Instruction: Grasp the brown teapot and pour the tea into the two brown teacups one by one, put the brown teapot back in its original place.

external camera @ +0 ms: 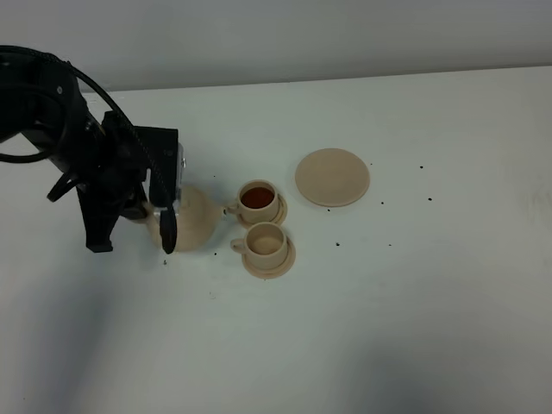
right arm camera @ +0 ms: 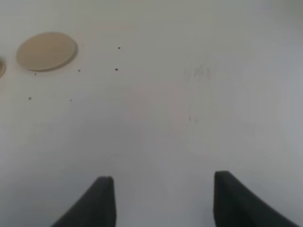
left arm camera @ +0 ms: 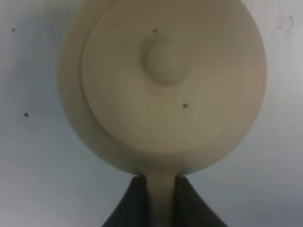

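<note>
**Brown teapot [external camera: 191,220].** It is at the left of the white table [external camera: 414,302], just left of the two cups and well apart from the large saucer [external camera: 332,177]. Whether it rests on the surface or hangs just above it cannot be told. Its handle-to-spout axis runs across the exterior view. The spout points right toward the cups, and the loop handle [left arm camera: 163,201] points left into the claw. The spout tip and the far cup's handle lie too close together to tell apart. The body is round and squat, in matte beige-tan ceramic. The lid [left arm camera: 142,104] is a smooth shallow dome with a rounded knob [left arm camera: 164,61] and carries two tiny dark specks.

**Left gripper [left arm camera: 161,182].** It is clamped on the loop handle, with one dark finger [left arm camera: 130,213] against each side.

**Right gripper [right arm camera: 163,178].** The jaws stand wide apart over bare table with nothing between them. It shows only in its own wrist view.

**Far teacup [external camera: 258,200].** It holds dark reddish-brown liquid and sits on a small matching saucer [external camera: 281,212].

**Near teacup [external camera: 266,242].** Its interior shows pale, and it sits on its own saucer [external camera: 286,259], just beside the other. Both cups' small loop handles point left, toward the teapot.

**Large saucer.** It is a flat, round, plain tan disc lying to the right of the cups and farther back.

**Table.** The surface is matte, with scattered dark grains [external camera: 422,166].
</note>
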